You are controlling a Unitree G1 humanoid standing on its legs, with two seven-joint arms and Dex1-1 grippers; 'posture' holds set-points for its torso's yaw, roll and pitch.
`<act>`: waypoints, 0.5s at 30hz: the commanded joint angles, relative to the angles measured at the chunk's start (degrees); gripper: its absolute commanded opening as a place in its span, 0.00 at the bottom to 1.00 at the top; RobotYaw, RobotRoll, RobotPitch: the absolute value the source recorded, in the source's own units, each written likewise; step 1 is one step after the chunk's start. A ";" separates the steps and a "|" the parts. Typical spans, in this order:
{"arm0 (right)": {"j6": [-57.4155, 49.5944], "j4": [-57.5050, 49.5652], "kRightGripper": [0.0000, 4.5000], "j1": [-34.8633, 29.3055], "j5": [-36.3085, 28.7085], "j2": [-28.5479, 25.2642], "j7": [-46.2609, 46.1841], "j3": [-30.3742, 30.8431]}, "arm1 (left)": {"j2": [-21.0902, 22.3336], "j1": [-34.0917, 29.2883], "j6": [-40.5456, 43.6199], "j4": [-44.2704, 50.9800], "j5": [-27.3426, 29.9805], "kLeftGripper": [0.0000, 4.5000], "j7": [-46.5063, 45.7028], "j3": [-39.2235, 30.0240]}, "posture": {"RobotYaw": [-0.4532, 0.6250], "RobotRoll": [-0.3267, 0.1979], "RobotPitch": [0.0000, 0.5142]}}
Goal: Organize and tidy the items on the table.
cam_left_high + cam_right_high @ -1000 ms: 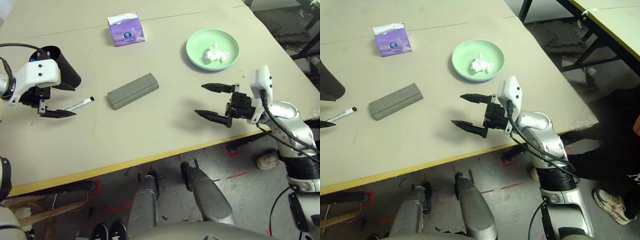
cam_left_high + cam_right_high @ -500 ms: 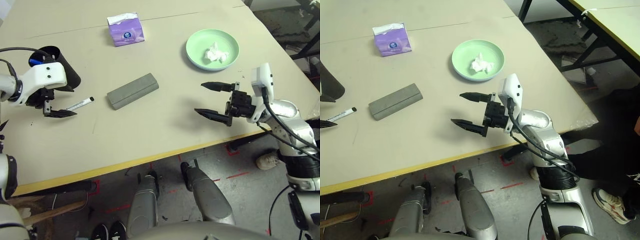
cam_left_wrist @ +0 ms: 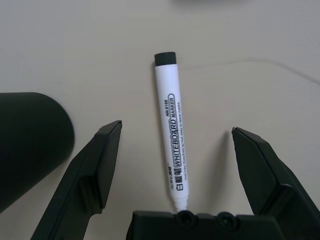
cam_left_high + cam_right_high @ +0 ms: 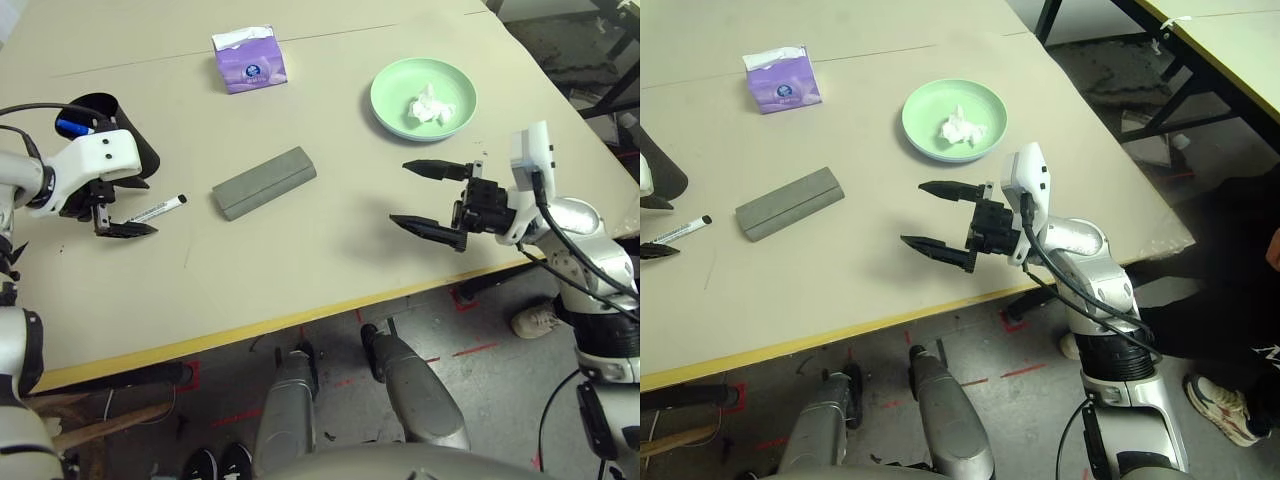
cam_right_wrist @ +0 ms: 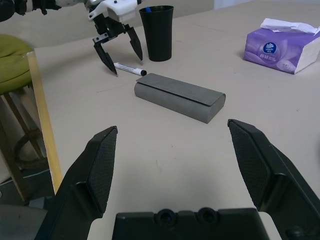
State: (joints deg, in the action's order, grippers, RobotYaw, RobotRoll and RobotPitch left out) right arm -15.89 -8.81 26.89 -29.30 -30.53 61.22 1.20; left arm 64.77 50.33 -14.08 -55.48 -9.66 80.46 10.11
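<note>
The left pincer (image 3: 175,165) hangs over the black-capped marker (image 3: 171,145), fingers spread wide, one on each side of the barrel and neither touching it. The marker lies flat on the bench (image 4: 300,260), just beside the upright black cup (image 5: 156,32), which holds a blue-capped marker (image 5: 145,9). The right pincer (image 4: 428,198) hovers level above the bench near its yellow front edge, fingers equally wide apart, holding nothing.

Positions of the remaining items:
- The grey glasses case (image 4: 265,182) lies closed near the middle of the bench, between the two pincers.
- The green plate (image 4: 423,96) sits on the far right and carries the crumpled tissue (image 4: 431,106).
- The purple tissue box (image 4: 250,59) stands at the far side of the bench.

The step in hand appears to be pickup of the black-capped marker, probably for placement in the cup.

Probable faults from this position:
1. Roll-out. The barrel is round and smooth. If one finger meets it before the other, the marker may roll or skid out from between the fingers.
2. End-heavy grasp. The fingers straddle about the middle of the barrel, not its tail end. A grip nearer the tail may let the capped end droop or pivot on lifting.
3. Cup strike. The cup stands close to the left pincer. A sideways correction may knock it over and spill the blue-capped marker.
4. Fingertip jam. Descending too far would press the fingertips against the bench before they close.
</note>
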 commanded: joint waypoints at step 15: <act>-0.96 -1.94 1.00 1.37 -1.74 0.23 -0.92 -0.38 | 1.08 -1.94 -1.46 -1.73 -0.72 0.06 -0.37 -0.67 | 0.17 0.62 0.55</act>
State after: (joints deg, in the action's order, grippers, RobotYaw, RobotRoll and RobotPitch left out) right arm -16.59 -9.99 28.39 -30.55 -30.31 60.33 1.12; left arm 64.68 49.42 -15.42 -56.37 -10.21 79.62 9.94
